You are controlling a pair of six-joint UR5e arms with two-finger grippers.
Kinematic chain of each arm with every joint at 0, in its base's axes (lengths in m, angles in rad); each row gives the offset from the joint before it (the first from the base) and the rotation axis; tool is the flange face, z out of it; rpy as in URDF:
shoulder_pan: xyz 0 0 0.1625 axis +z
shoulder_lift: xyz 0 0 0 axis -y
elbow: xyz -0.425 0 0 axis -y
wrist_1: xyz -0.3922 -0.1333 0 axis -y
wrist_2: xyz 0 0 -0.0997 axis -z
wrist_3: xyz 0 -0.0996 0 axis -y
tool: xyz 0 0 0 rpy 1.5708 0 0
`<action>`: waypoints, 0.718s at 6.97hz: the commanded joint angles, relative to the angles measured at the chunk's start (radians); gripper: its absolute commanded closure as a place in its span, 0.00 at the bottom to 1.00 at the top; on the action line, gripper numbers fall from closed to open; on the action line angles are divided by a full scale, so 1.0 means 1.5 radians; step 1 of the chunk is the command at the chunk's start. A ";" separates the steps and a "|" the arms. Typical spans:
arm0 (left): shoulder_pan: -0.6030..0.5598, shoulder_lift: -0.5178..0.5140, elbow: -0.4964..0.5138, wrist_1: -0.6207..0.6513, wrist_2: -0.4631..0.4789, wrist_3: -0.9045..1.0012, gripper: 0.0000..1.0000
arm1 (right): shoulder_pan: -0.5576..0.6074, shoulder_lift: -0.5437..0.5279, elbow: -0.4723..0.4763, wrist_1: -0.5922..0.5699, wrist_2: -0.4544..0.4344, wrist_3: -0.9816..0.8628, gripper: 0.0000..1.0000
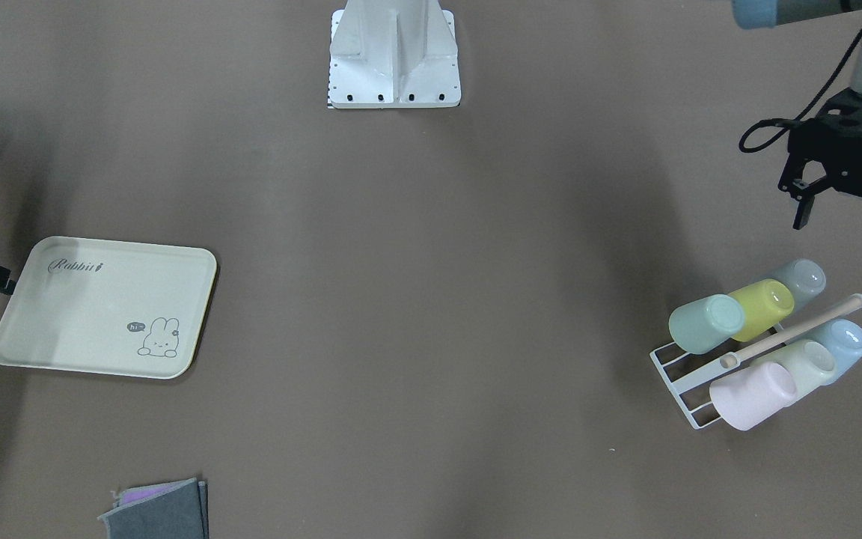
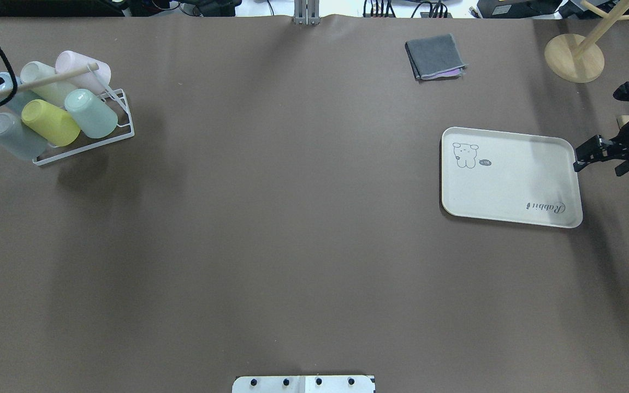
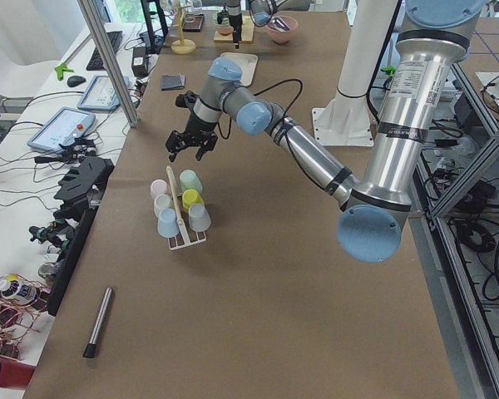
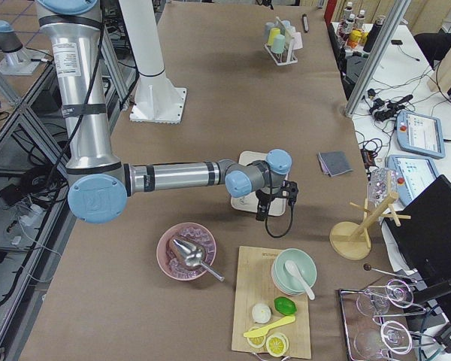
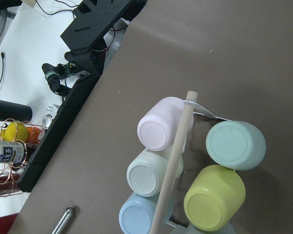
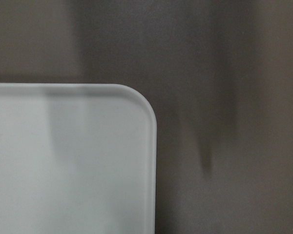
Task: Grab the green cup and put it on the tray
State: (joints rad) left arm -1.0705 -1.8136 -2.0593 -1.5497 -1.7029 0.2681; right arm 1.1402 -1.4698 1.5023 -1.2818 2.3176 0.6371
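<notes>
The green cup (image 1: pixel 706 323) stands upside down at the end of a row in a white wire rack (image 1: pixel 679 380), beside a yellow-green cup (image 1: pixel 762 308). It also shows in the overhead view (image 2: pixel 92 113) and in the left wrist view (image 5: pixel 236 145). My left gripper (image 1: pixel 846 236) hovers open and empty above and behind the rack. The cream tray (image 1: pixel 102 307) with "Rabbit" lettering lies empty at the other end of the table (image 2: pixel 511 174). My right gripper (image 2: pixel 598 155) hangs at the tray's outer edge, open and empty; the right wrist view shows a tray corner (image 6: pixel 63 161).
The rack also holds pink (image 1: pixel 751 395), off-white (image 1: pixel 805 363), blue (image 1: pixel 846 344) and grey (image 1: pixel 801 278) cups under a wooden handle (image 1: pixel 798 329). A folded grey cloth (image 2: pixel 434 56) and a wooden stand (image 2: pixel 574 52) are at the table's far side. The robot's base plate (image 1: pixel 393 82) is at the middle.
</notes>
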 commanded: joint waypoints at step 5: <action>0.163 -0.085 0.068 0.096 0.401 0.264 0.02 | -0.020 -0.002 -0.076 0.116 0.006 0.019 0.18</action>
State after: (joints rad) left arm -0.8356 -1.9336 -1.9785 -1.4030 -1.1478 0.5415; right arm 1.1164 -1.4728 1.4026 -1.1301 2.3257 0.6590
